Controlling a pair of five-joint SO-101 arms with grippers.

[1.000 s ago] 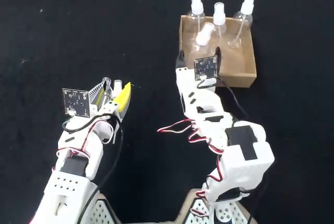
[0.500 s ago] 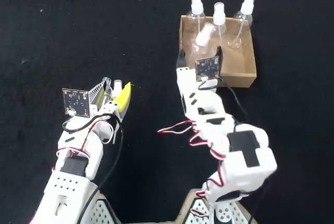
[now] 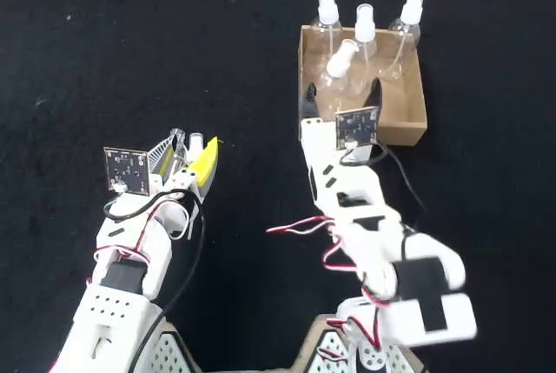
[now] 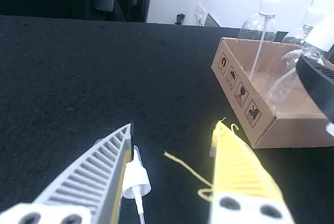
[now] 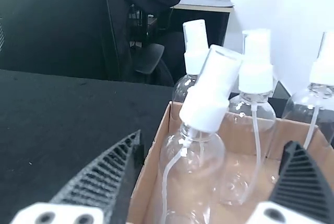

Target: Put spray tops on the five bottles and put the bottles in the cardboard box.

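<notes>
The cardboard box [image 3: 407,129] stands at the back right and holds several clear bottles with white spray tops. Three stand upright along its far wall [image 3: 365,25]. One bottle [image 3: 340,62] [image 5: 192,153] leans in the near left part of the box. My right gripper [image 3: 340,95] [image 5: 214,139] is open at the box's near wall, its black fingers either side of the leaning bottle and apart from it. My left gripper [image 3: 198,136] [image 4: 172,127] is open low over the table at the left. A loose white spray top [image 4: 136,174] lies just inside its grey finger.
Black cloth [image 3: 130,51] covers the table. A yellow thread [image 4: 182,164] lies between the left gripper's fingers. The box's printed side wall [image 4: 241,96] faces the left gripper some way off.
The right arm has risen a little and shifted slightly to the right. The leaning bottle stays in the box. The left arm has not moved.
</notes>
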